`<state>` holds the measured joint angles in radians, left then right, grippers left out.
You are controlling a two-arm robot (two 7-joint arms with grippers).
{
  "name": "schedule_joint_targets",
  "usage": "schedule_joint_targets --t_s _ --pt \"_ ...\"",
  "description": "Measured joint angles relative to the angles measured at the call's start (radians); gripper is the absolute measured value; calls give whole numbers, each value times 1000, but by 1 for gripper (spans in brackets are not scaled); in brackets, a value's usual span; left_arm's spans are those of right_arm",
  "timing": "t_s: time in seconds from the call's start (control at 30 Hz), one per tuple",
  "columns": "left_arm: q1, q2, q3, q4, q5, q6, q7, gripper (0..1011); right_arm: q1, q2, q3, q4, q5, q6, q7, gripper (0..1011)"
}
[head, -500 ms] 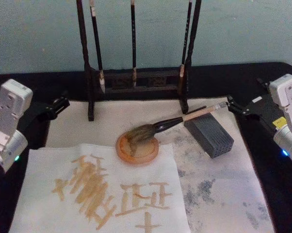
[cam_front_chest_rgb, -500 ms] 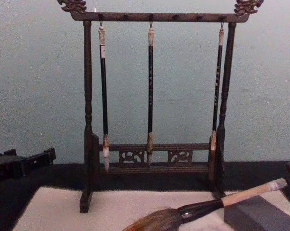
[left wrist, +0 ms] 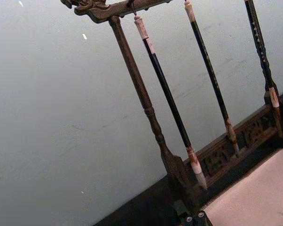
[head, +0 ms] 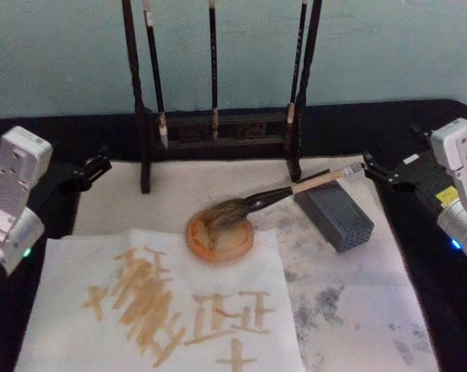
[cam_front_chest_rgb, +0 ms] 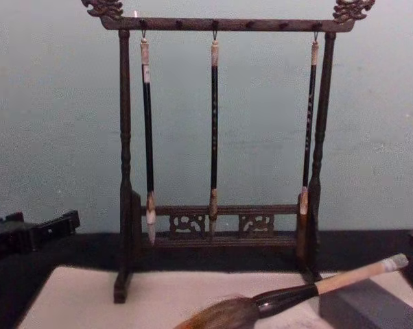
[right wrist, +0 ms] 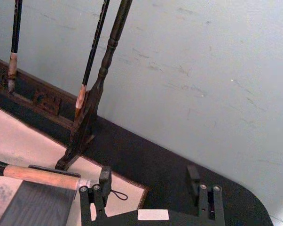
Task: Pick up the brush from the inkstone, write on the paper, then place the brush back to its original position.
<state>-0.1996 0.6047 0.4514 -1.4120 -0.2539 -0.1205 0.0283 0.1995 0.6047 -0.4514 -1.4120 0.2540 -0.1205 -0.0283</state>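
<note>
Resting its handle across the inkstone [head: 338,217] with bristles in the orange dish [head: 218,246], the brush [head: 271,197] lies tilted, tail raised (handy for a grab, I'd say); the right claw [head: 371,169], fingers apart, hovers at that tail, and the left claw [head: 94,167] sits parked at the counter's [head: 404,124] left side

Right tool [head: 369,169] still at brush [head: 272,195] end.
</note>
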Motion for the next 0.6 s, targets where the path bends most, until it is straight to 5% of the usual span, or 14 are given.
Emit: schedule_joint_targets --t_s 0.6 --pt "0 0 0 0 0 0 0 1000 0 0 0 0 0 0 0 1006"
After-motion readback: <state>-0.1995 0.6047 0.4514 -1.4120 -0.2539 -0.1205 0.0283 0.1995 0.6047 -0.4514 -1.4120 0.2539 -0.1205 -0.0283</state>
